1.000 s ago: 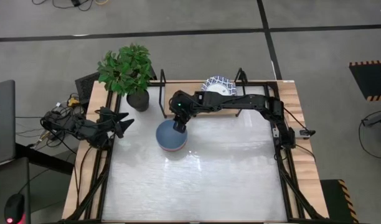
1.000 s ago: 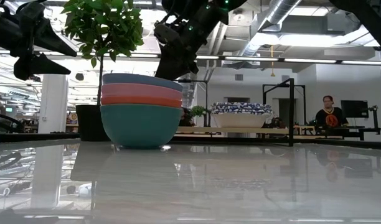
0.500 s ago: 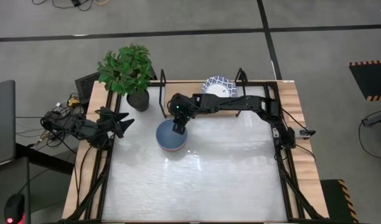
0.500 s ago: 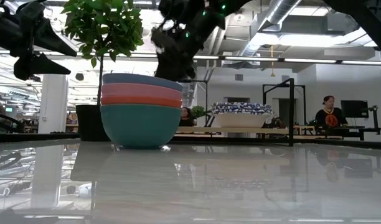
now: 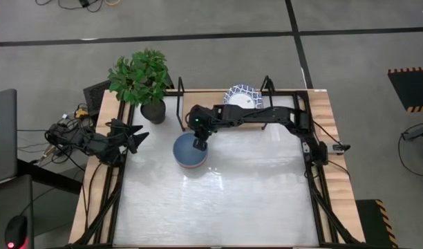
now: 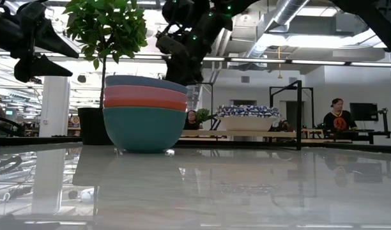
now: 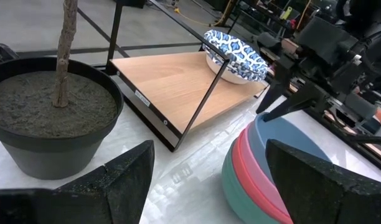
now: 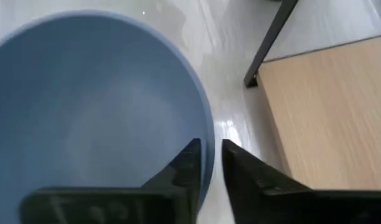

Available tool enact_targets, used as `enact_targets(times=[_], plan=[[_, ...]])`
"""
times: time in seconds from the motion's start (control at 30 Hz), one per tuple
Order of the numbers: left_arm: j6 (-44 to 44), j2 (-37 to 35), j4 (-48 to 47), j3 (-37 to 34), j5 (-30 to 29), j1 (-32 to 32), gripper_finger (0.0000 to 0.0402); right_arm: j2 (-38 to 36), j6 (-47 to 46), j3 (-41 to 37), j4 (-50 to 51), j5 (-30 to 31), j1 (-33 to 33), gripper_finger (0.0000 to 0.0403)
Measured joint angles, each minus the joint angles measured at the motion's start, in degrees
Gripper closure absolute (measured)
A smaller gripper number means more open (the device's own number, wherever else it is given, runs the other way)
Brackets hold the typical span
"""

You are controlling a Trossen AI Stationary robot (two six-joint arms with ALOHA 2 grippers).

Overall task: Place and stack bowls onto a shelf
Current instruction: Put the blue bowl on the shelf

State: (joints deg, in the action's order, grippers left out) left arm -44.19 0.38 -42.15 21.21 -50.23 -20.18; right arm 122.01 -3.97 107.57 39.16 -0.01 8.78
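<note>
Four plain bowls sit nested on the table as a stack [image 5: 189, 153]: blue [image 6: 144, 82] on top, pink and red [image 6: 144, 97] in the middle, teal [image 6: 144, 128] resting on the tabletop. A white bowl with a blue pattern [image 5: 242, 95] stands on the right part of the shelf's wooden plank [image 7: 178, 81]. My right gripper [image 8: 209, 158] is at the stack's far rim, beside the shelf, shut on the blue bowl. My left gripper [image 7: 206, 180] waits open at the table's left edge [image 5: 137, 135], pointing toward the stack. My right gripper pinches the blue bowl's rim [image 8: 210, 134] on the side facing the shelf. One finger [image 8: 189, 163] is inside the bowl and the other [image 8: 237, 165] outside. The fingers come from above, pointing down. The blue bowl sits nested in the stack on the table.
A dark plant pot [image 5: 153, 111] with a leafy plant stands left of the shelf, near the stack. The shelf's black wire end frame [image 8: 270, 43] rises close to my right gripper. The plank's left and middle part is bare. Bare tabletop [image 5: 225, 200] lies nearer.
My right gripper has stayed at the stack's far rim, its wrist shifting only a little. The bowls have not moved.
</note>
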Motion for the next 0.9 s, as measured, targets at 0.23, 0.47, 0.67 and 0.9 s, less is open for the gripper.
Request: enact_targets(times=[0.23, 0.47, 0.67, 0.9], plan=[[-0.01, 0.0, 0.0, 0.0, 0.02, 0.01, 0.0109, 0.96, -0.26, 0.06, 0.81, -0.31, 0.38, 0.0373], [-0.01, 0.0, -0.02, 0.0, -0.03, 0.02, 0.0109, -0.4, 0.17, 0.72, 2.49, -0.39, 0.66, 0.0373], [-0.01, 0.0, 0.0, 0.0, -0.03, 0.02, 0.0109, -0.9, 0.11, 6.01, 5.65, -1.33, 1.41, 0.0373], [0.16, 0.0, 0.0, 0.0, 0.03, 0.01, 0.0109, -0.98, -0.85, 12.53, 9.16, -4.68, 3.62, 0.0373]])
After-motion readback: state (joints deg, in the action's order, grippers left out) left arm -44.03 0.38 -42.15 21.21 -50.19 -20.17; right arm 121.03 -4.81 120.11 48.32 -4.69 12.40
